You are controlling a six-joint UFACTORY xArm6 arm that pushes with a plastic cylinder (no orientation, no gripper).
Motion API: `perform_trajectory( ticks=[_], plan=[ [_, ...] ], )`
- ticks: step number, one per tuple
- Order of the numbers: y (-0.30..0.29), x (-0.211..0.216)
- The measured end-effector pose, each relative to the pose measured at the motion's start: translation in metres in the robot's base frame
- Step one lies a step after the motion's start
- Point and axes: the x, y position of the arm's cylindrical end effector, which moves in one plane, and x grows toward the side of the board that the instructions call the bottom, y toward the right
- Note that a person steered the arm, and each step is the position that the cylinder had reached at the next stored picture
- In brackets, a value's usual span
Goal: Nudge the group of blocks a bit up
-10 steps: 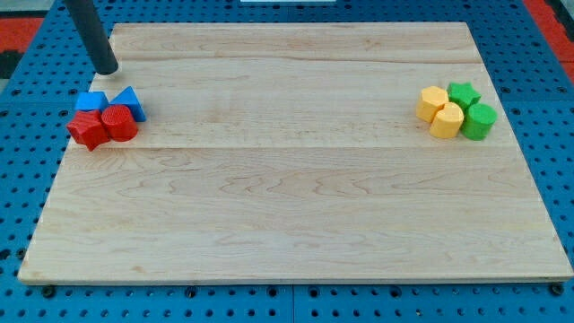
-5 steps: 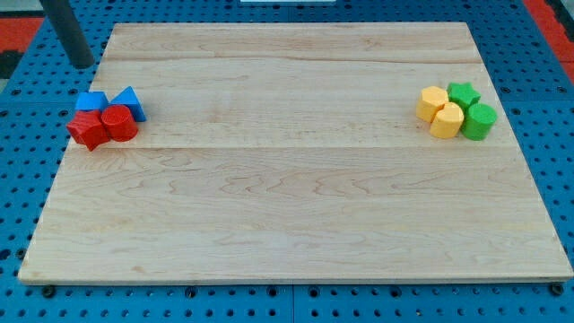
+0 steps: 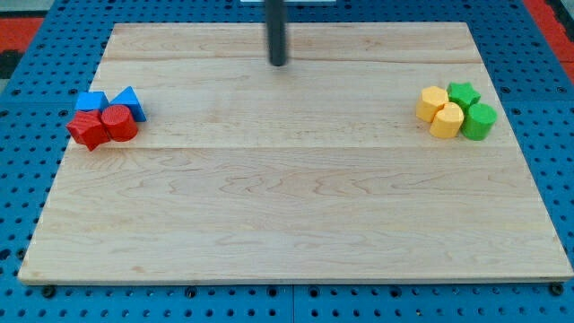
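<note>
At the view's left edge of the wooden board (image 3: 287, 206) sits a tight group: a blue block (image 3: 91, 101), a blue triangle (image 3: 131, 101), a red star-like block (image 3: 87, 129) and a red cylinder (image 3: 118, 123). At the view's right sits a second group: two yellow blocks (image 3: 431, 103) (image 3: 447, 120), a green star (image 3: 464, 93) and a green cylinder (image 3: 479, 121). My tip (image 3: 279, 64) stands near the view's top centre, far from both groups and touching no block.
The board lies on a blue pegboard (image 3: 27, 144) that surrounds it. Red matting shows at the top corners (image 3: 552, 13).
My tip was by the board's top left, drifted off its left edge, and has now jumped far right to the top centre. No block has moved.
</note>
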Motion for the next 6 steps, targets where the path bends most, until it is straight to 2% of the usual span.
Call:
perform_trajectory(
  ticks=[3, 4, 5, 6],
  plan=[
    [0.28, 0.005],
    [0.312, 0.016],
    [0.312, 0.024],
    [0.312, 0.077]
  ],
)
